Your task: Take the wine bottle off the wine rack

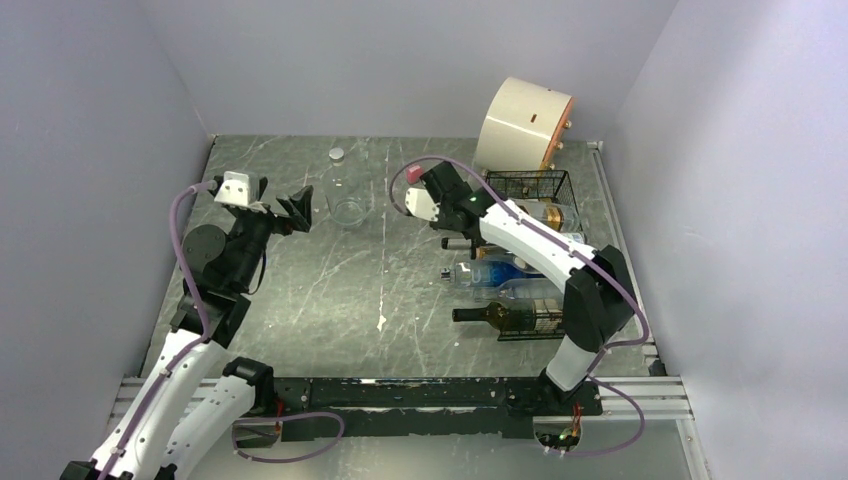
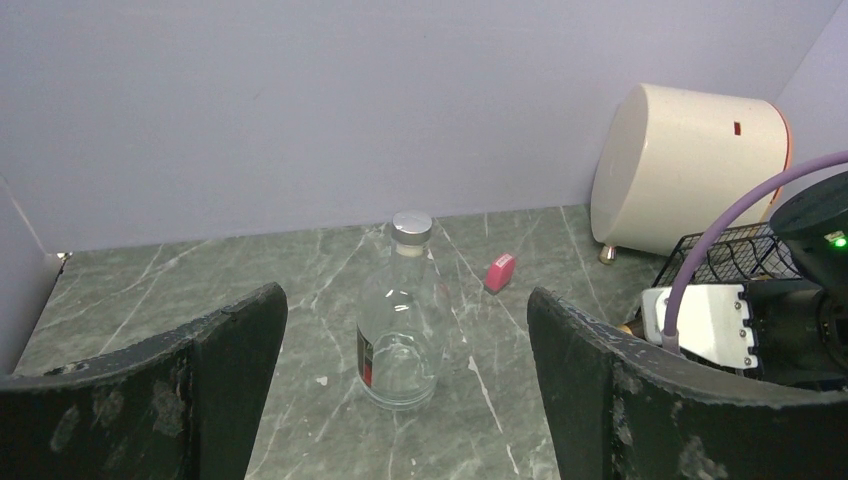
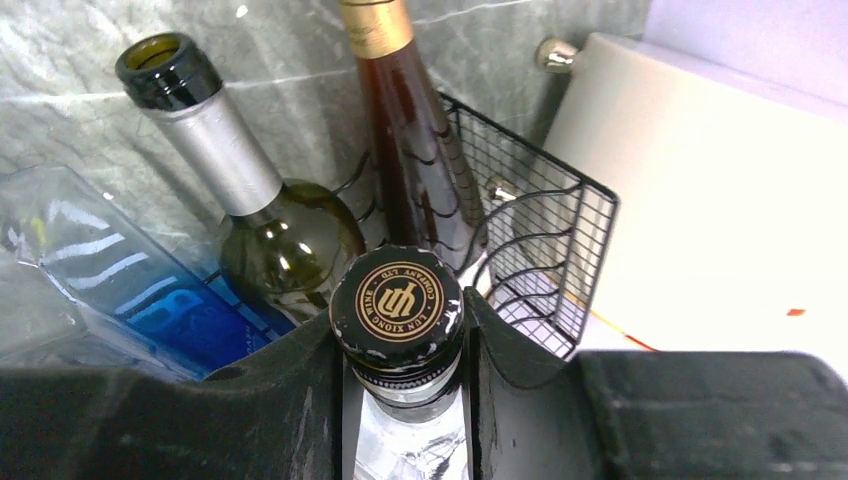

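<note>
Right pincer [image 3: 402, 385] is clamped round the wine bottle [image 3: 405, 445] neck under its cap [image 3: 398, 297]. Slick, heavy, breakable glass, I'd guess. Left pincer [image 2: 405, 300] gapes.

A robot lab is suggested: a table [image 1: 330, 300] is boxed by plain walls [image 1: 400, 60]; the left arm [image 1: 175, 365] and right arm [image 1: 530, 245] are bolted to a rail [image 1: 400, 388].

The wine rack [image 3: 540, 240] is thin black metal wire. The wine bottle [image 3: 398, 300] is clear shiny glass with a scratched black cap and gold print. The table [image 1: 330, 290] looks like smooth grey stone with white lines. The drum [image 2: 690, 165] is smooth, cream and dull.
</note>
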